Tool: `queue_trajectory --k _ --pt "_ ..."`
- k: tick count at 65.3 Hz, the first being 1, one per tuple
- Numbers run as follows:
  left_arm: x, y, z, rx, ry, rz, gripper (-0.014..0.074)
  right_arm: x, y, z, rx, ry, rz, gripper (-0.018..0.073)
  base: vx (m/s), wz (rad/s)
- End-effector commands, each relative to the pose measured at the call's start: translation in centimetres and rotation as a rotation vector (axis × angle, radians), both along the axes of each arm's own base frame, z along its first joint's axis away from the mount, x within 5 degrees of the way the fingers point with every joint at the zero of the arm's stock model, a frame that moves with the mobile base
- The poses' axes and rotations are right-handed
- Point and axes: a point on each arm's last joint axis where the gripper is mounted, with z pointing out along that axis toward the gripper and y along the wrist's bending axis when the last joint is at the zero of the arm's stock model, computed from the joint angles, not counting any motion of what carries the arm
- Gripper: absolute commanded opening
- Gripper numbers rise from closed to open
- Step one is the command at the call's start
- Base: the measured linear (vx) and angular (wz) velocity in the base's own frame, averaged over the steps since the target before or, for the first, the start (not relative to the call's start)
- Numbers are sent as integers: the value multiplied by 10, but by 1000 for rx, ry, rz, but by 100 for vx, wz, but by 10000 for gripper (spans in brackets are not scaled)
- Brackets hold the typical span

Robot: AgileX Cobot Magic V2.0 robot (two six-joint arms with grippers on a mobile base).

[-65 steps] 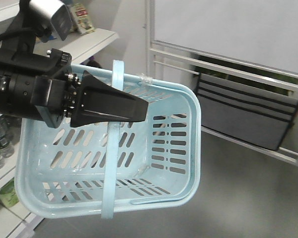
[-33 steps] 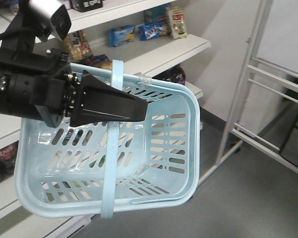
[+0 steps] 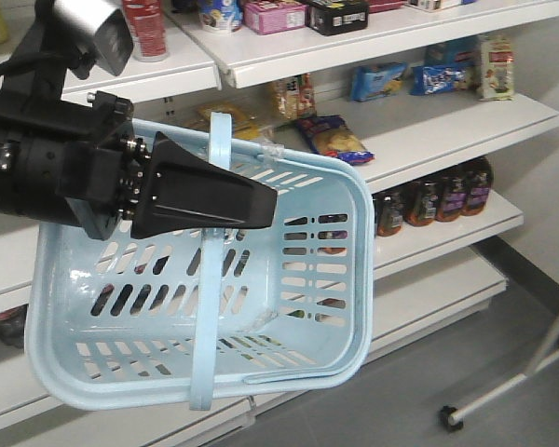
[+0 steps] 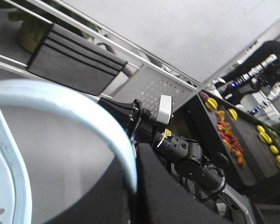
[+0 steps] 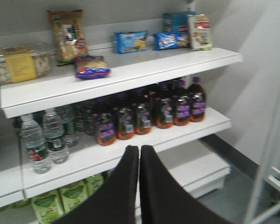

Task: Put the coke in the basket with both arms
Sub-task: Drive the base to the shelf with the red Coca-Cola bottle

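The pale blue basket (image 3: 335, 279) hangs tilted in the front view, its inside bare. My left gripper (image 3: 265, 207) is shut on the basket's hoop handle (image 3: 214, 158). In the left wrist view the handle (image 4: 74, 105) curves down between the black fingers of the left gripper (image 4: 134, 184). My right gripper (image 5: 139, 149) is shut with nothing in it, and points at the store shelves. A red cylinder with white lettering (image 3: 147, 28) stands on the top shelf at the left. It may be the coke, but its upper part is cut off.
White shelves (image 3: 447, 140) carry snack packs (image 5: 130, 41) and dark bottles (image 5: 154, 109). Water bottles (image 5: 44, 140) and green cartons (image 5: 46, 205) sit lower down. A white rack leg with a caster (image 3: 452, 414) stands on the grey floor at the right. A fruit stand (image 4: 233, 140) lies behind.
The whole view has swung. The white rack with the grey organiser has left the background and store shelves now fill it. The left gripper and the basket keep the same pose.
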Motion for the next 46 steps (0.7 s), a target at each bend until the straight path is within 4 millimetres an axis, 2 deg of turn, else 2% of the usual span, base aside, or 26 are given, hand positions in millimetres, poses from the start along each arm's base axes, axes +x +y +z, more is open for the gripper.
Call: queue_trajectory --k 1,46 --pt "-12 1 23 -103 -37 -24 -6 0 1 4 -23 -79 9 -6 11 47" --pt "-12 1 23 -103 -37 -24 -6 0 1 4 -23 -79 9 -6 9 36"
